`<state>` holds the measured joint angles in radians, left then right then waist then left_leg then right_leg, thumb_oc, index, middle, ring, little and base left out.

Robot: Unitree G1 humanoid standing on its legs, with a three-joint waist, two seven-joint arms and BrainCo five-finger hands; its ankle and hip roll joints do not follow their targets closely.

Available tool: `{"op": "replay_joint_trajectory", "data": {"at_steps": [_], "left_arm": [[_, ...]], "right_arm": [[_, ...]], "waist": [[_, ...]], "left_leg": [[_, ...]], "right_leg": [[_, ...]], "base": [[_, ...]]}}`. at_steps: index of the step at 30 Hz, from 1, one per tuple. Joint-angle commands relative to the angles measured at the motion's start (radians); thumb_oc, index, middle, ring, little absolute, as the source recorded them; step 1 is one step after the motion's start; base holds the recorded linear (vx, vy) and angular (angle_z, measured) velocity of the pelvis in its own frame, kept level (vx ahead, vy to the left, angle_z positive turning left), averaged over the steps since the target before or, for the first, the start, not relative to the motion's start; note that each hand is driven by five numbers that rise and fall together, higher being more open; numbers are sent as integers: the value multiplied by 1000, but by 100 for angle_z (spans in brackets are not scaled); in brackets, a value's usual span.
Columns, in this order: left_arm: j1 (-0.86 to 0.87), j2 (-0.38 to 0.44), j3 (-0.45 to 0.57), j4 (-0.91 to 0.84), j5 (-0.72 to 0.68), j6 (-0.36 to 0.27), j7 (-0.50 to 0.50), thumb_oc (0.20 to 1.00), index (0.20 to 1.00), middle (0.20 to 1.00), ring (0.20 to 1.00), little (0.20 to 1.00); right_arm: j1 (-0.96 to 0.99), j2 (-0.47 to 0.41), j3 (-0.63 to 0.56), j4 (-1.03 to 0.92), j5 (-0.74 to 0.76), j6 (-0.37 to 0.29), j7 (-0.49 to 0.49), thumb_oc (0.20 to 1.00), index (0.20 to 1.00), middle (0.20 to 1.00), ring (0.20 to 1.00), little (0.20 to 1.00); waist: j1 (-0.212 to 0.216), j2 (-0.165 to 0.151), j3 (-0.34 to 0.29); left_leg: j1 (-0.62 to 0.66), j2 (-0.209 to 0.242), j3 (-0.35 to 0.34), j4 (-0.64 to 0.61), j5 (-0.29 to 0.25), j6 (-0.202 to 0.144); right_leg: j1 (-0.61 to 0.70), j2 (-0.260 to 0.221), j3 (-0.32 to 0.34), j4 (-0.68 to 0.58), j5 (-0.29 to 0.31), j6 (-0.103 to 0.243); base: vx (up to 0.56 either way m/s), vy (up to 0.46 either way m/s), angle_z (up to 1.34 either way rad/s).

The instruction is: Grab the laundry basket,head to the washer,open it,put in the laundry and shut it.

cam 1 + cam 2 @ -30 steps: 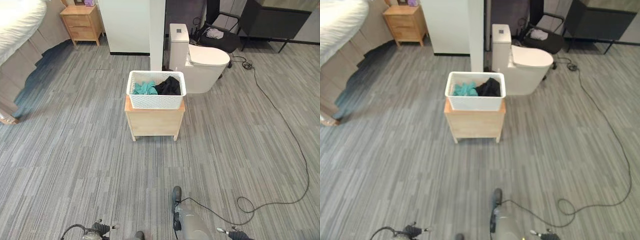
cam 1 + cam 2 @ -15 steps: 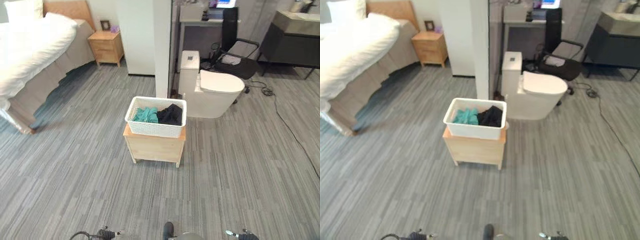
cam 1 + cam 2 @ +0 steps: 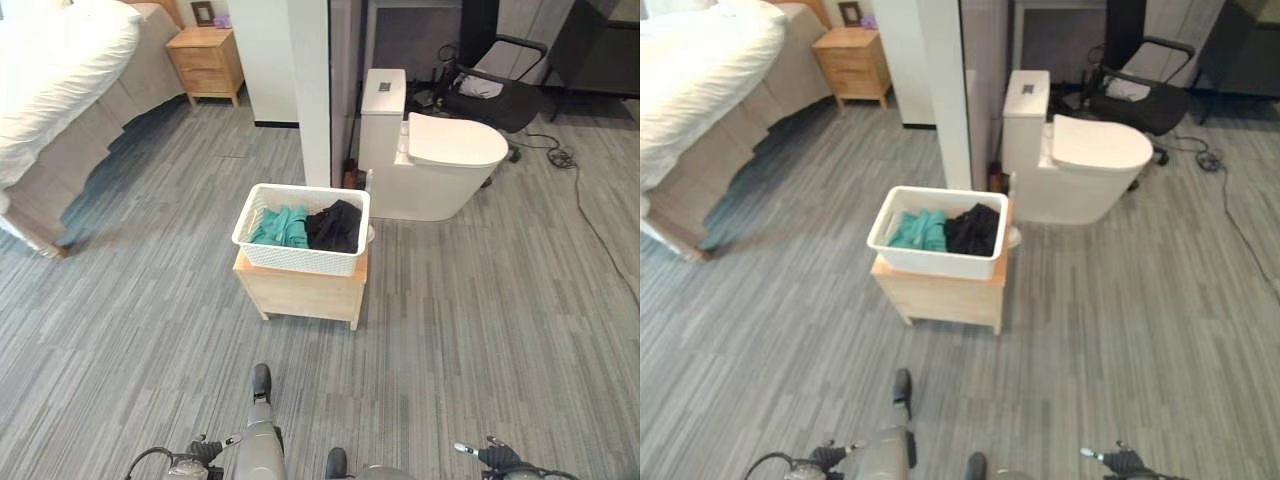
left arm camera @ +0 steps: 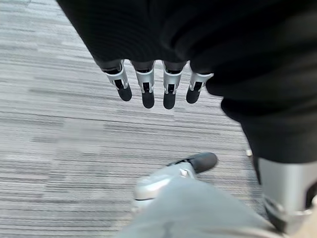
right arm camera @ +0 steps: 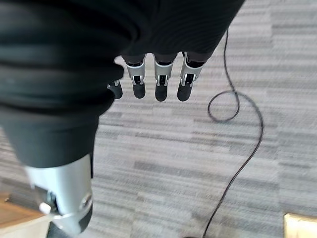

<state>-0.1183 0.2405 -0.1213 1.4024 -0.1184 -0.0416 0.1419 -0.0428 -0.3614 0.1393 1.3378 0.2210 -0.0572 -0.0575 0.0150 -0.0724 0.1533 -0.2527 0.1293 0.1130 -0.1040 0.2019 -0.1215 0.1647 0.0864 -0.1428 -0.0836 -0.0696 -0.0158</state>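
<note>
The laundry basket (image 3: 301, 229) sits on the small wooden stand (image 3: 302, 289), nearer than before because the camera moved. The left hand (image 4: 156, 89) and right hand (image 5: 156, 83) hang relaxed, empty.

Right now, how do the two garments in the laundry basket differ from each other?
The teal garment lies in the robot's-left half of the white laundry basket; the black garment fills the right half. The teal one lies flatter and lower, while the black one is bunched higher, reaching the far rim. Both are crumpled, touch in the middle, and sit inside the basket, which rests on the wooden stand, untouched by either hand.
</note>
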Motion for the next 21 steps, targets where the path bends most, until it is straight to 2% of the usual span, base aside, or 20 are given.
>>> {"op": "replay_joint_trajectory", "data": {"at_steps": [1, 2, 3, 4, 5, 7, 8, 9, 11, 13, 14, 15, 17, 18, 20, 21], "left_arm": [[-36, 35, -33, -9, -9, -16, 6, 1000, 1000, 1000, 1000, 1000], [-40, 42, -34, -16, -8, -16, 6, 1000, 1000, 1000, 1000, 1000], [-54, 60, -41, -28, 0, -18, 13, 1000, 1000, 1000, 1000, 1000], [-61, 68, -45, -38, 2, -19, 16, 1000, 1000, 1000, 1000, 1000], [-67, 82, -48, -54, 1, -20, 18, 1000, 1000, 1000, 1000, 1000], [-72, 90, -52, -68, 7, -20, 20, 1000, 1000, 1000, 1000, 1000], [-75, 92, -56, -68, 12, -18, 21, 1000, 1000, 1000, 1000, 1000], [-82, 93, -67, -68, 17, -16, 18, 1000, 1000, 1000, 1000, 1000], [-80, 89, -68, -63, 25, -15, 16, 1000, 1000, 1000, 1000, 1000], [-73, 84, -66, -55, 37, -13, 14, 1000, 1000, 1000, 1000, 1000], [-73, 84, -66, -55, 37, -13, 14, 1000, 1000, 1000, 1000, 1000], [-73, 81, -69, -50, 42, -11, 14, 1000, 1000, 1000, 1000, 1000], [-71, 77, -70, -43, 58, -8, 12, 1000, 1000, 1000, 1000, 1000], [-71, 73, -74, -47, 67, -8, 8, 1000, 1000, 1000, 1000, 1000], [-67, 61, -79, -45, 73, -12, 10, 1000, 1000, 1000, 1000, 1000], [-64, 56, -76, -45, 68, -13, 11, 1000, 1000, 1000, 1000, 1000]], "right_arm": [[53, -32, -18, -48, -3, 1, 12, 1000, 1000, 1000, 1000, 1000], [49, -26, -17, -48, -4, 3, 13, 1000, 1000, 1000, 1000, 1000], [27, -11, 0, -54, -12, 0, 15, 1000, 1000, 1000, 1000, 1000], [18, -9, 5, -59, -14, 2, 15, 1000, 1000, 1000, 1000, 1000], [2, 0, 27, -82, -20, -2, 20, 1000, 1000, 1000, 1000, 1000], [-7, 10, 47, -109, -26, -2, 26, 1000, 1000, 1000, 1000, 1000], [-8, 14, 54, -110, -26, -3, 25, 1000, 1000, 1000, 1000, 1000], [-10, 18, 62, -119, -22, -6, 24, 1000, 1000, 1000, 1000, 1000], [-9, 25, 68, -120, -16, -9, 25, 1000, 1000, 1000, 1000, 1000], [-11, 32, 82, -123, -20, -16, 23, 1000, 1000, 1000, 1000, 1000], [-11, 32, 82, -123, -20, -17, 23, 1000, 1000, 1000, 1000, 1000], [-10, 32, 85, -124, -23, -19, 22, 1000, 1000, 1000, 1000, 1000], [-5, 31, 91, -137, -32, -20, 20, 1000, 1000, 1000, 1000, 1000], [2, 26, 92, -144, -33, -19, 21, 1000, 1000, 1000, 1000, 1000], [15, 22, 94, -134, -38, -20, 21, 1000, 1000, 1000, 1000, 1000], [17, 21, 91, -132, -41, -19, 20, 1000, 1000, 1000, 1000, 1000]], "waist": [[22, 39, -4], [23, 34, -3], [32, 17, -5], [34, 18, 2], [39, 26, 14], [40, 34, 24], [35, 33, 30], [19, 39, 30], [7, 48, 27], [5, 52, 35], [4, 52, 36], [1, 46, 39], [-2, 33, 47], [-12, 35, 50], [-17, 27, 47], [-12, 25, 41]], "left_leg": [[-23, -9, -14, 130, 19, 34], [-22, -23, -7, 147, 3, 47], [-2, -58, 26, 146, -35, 76], [19, -69, 36, 132, -44, 87], [54, -80, 56, 100, -57, 107], [86, -93, 64, 74, -72, 123], [105, -104, 61, 63, -76, 126], [115, -118, 37, 55, -81, 136], [140, -126, 30, 33, -86, 138], [181, -116, 54, 17, -104, 130], [183, -116, 52, 17, -105, 129], [199, -123, 52, 17, -111, 128], [236, -130, 54, 17, -129, 122], [249, -132, 40, 17, -131, 122], [260, -143, 27, 24, -132, 123], [259, -144, 32, 25, -132, 120]], "right_leg": [[72, -250, 46, 61, 10, 146], [46, -266, 50, 112, 33, 149], [-10, -313, 59, 193, 127, 176], [-41, -324, 60, 241, 174, 181], [-102, -343, 26, 328, 253, 184], [-121, -355, -25, 389, 284, 190], [-118, -344, -20, 402, 282, 191], [-151, -264, 50, 436, 250, 176], [-184, -186, 72, 411, 162, 157], [-237, -136, -36, 312, 72, 128], [-234, -136, -37, 312, 71, 128], [-267, -115, -57, 273, 84, 123], [-278, -130, -147, 208, 121, 128], [-259, -129, -127, 212, 109, 127], [-215, -96, -46, 158, 100, 106], [-200, -99, -66, 135, 107, 107]], "base": [[319, 337, -9], [478, 584, -11], [280, 420, -25], [340, 547, -69], [235, 388, -64], [204, 307, -33], [204, 203, 15], [230, 181, 44], [213, 154, 57], [179, 94, 50], [138, 21, 12], [125, -17, -14], [182, -27, -9], [171, -37, -11], [137, -71, 6], [108, -91, 39]]}}
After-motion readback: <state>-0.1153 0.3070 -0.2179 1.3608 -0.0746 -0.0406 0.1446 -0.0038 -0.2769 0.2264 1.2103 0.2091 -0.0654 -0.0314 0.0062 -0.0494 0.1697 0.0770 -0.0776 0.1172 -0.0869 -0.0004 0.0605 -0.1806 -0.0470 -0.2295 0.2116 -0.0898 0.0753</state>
